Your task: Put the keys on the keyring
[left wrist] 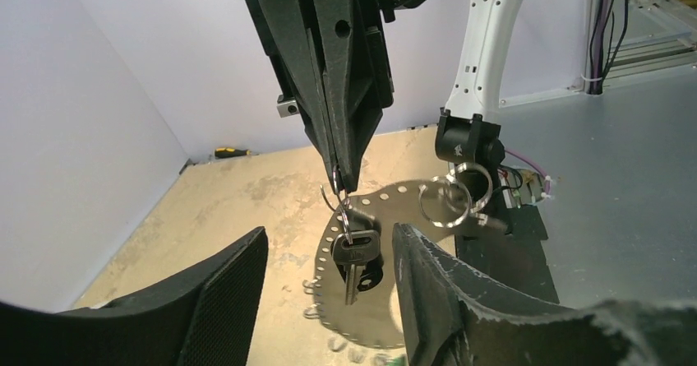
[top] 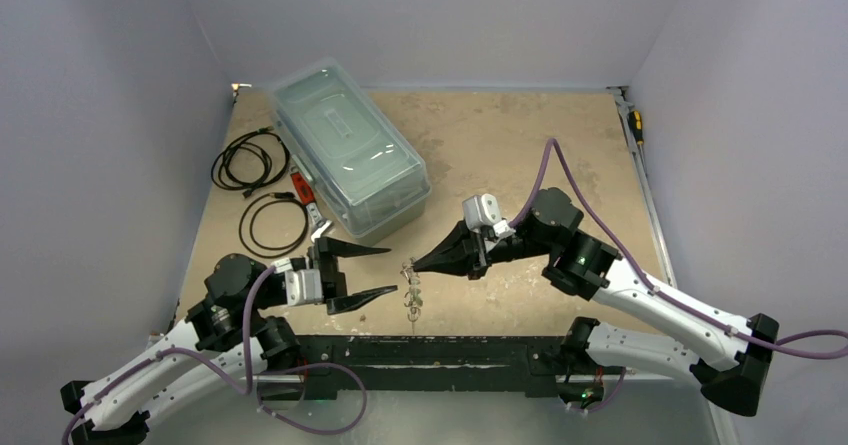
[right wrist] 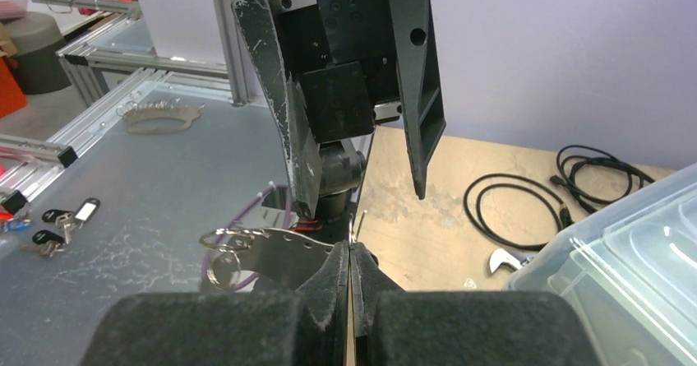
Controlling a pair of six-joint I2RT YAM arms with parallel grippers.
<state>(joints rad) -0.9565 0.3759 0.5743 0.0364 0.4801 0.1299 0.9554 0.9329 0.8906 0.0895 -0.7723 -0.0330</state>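
Note:
My right gripper (top: 415, 263) is shut on a small wire ring (left wrist: 339, 195). A dark-headed silver key (left wrist: 355, 255) hangs from that ring. Right behind the key is the keyring (left wrist: 411, 218), a pale curved band with holes, small rings along its edge and two larger split rings (left wrist: 456, 193). It also shows in the top view (top: 411, 293) and the right wrist view (right wrist: 275, 251). The band is lifted. My left gripper (top: 380, 271) is open and empty, its fingers (left wrist: 222, 292) on either side of the hanging key without touching it. No green or blue key shows clearly.
A clear plastic box (top: 350, 160) stands at the back left, with two black cable coils (top: 250, 160) and a red-handled tool (top: 300, 185) beside it. A black bar (top: 430, 350) runs along the front edge. Spare keys (right wrist: 57, 226) and another band (right wrist: 160, 118) lie off the table.

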